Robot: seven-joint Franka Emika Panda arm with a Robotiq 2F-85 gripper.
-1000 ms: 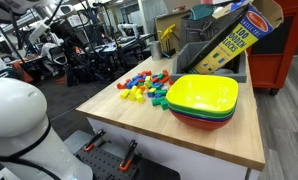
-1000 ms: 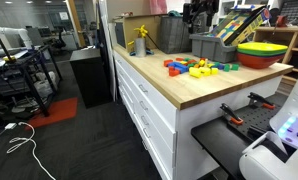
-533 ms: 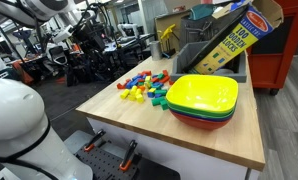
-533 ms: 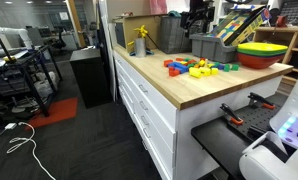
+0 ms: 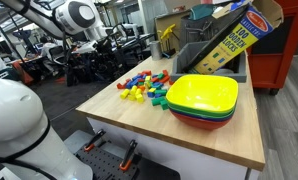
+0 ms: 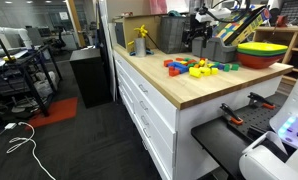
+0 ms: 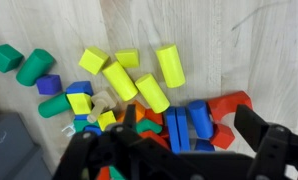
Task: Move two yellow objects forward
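Observation:
A pile of toy blocks lies on the wooden table in both exterior views point(image 5: 144, 88) point(image 6: 194, 68). In the wrist view several yellow blocks sit at the pile's upper part: a long yellow cylinder point(image 7: 170, 65), another yellow cylinder point(image 7: 119, 80), a third point(image 7: 152, 92) and small yellow blocks point(image 7: 94, 60) point(image 7: 127, 59). Red, blue and green blocks lie around them. My gripper point(image 7: 179, 160) is open and empty. It hangs high above the pile point(image 5: 110, 38) point(image 6: 199, 28) and touches nothing.
A stack of bowls with a yellow-green one on top point(image 5: 202, 98) point(image 6: 261, 50) stands beside the pile. A big yellow box with dark lettering point(image 5: 229, 40) leans in a grey bin point(image 6: 211, 45) behind. Bare table surface point(image 5: 139, 118) lies in front of the blocks.
My arm has swung in over the table and the gripper has come down toward the block pile. The blocks have not moved.

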